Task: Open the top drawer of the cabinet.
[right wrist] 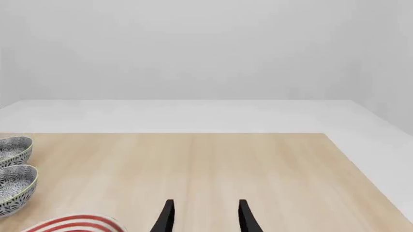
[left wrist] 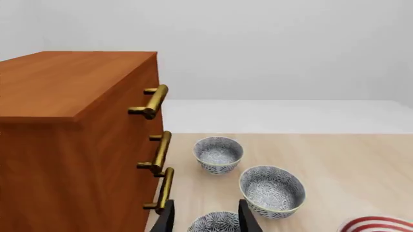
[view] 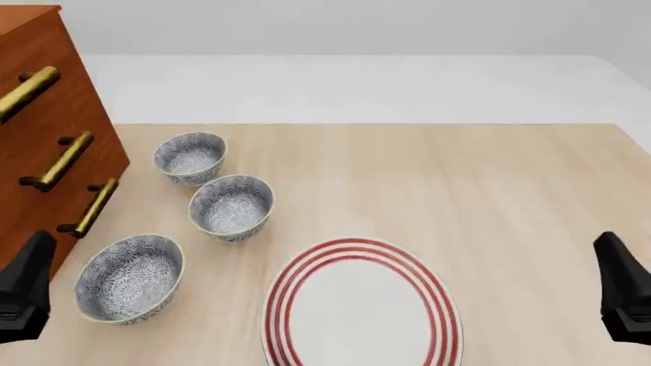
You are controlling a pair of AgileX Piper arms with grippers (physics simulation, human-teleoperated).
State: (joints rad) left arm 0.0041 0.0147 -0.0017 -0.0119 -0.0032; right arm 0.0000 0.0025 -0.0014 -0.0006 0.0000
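Front view shows the tall reddish-brown wooden cabinet (view: 46,122) ahead and outboard of the left hand (view: 23,301). That hand hangs released, empty, low beside the bottom handle. Its top drawer (left wrist: 119,92), shut, carries the highest brass bar handle (left wrist: 154,100), well above. Best to rise, straddle that bar squarely, clench, then pull straight. Farther right, the right hand (right wrist: 204,217) gapes, idle over the pale wooden bench (right wrist: 245,164).
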